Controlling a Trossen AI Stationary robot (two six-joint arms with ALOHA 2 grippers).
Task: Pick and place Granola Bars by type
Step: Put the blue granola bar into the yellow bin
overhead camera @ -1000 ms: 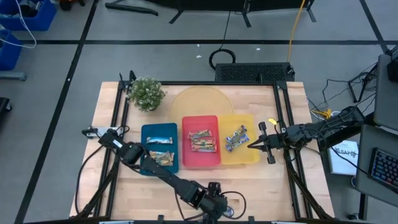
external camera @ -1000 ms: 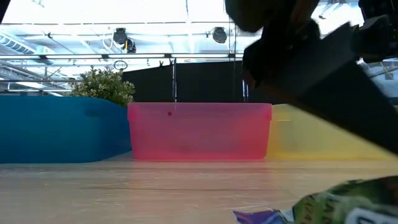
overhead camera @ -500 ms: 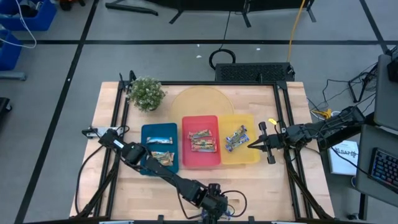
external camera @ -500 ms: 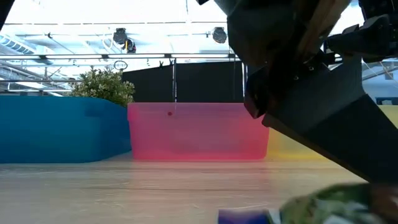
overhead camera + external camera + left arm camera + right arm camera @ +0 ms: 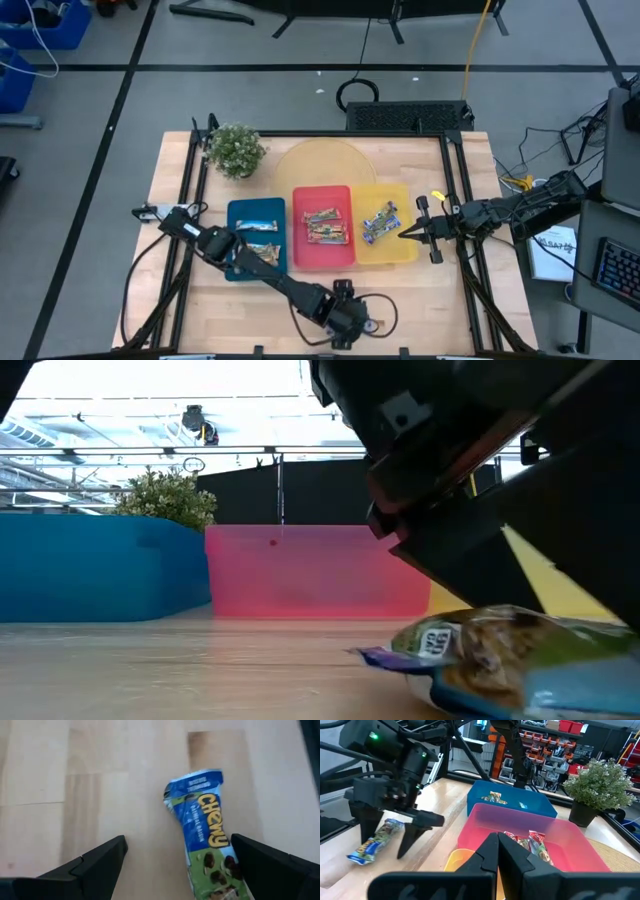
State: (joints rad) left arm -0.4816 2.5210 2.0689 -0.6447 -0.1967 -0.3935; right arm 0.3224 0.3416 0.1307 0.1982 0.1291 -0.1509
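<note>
Granola Bars (image 5: 322,226) are already in the three trays on the wooden worktop (image 5: 420,290): some in the blue tray (image 5: 233,268), some in the red tray (image 5: 322,259) and some in the yellow tray (image 5: 392,252). One more bar, the blue-and-green bar (image 5: 209,853), lies flat on the bare wood near the front edge of the worktop, apart from the trays. The left pincer (image 5: 175,870) hangs above this bar with its two fingers (image 5: 95,865) spread wide, one on each side of the wrapper, and they do not hold it. In the low view this bar (image 5: 500,660) rests on the wood under the dark body of the arm. The right pincer (image 5: 405,233) is at the right side of the yellow tray, its tips at the tray's wall, and its fingers are pressed together with nothing between them. A small green plant (image 5: 236,150) stands at the back left corner of the worktop, behind the blue tray.
</note>
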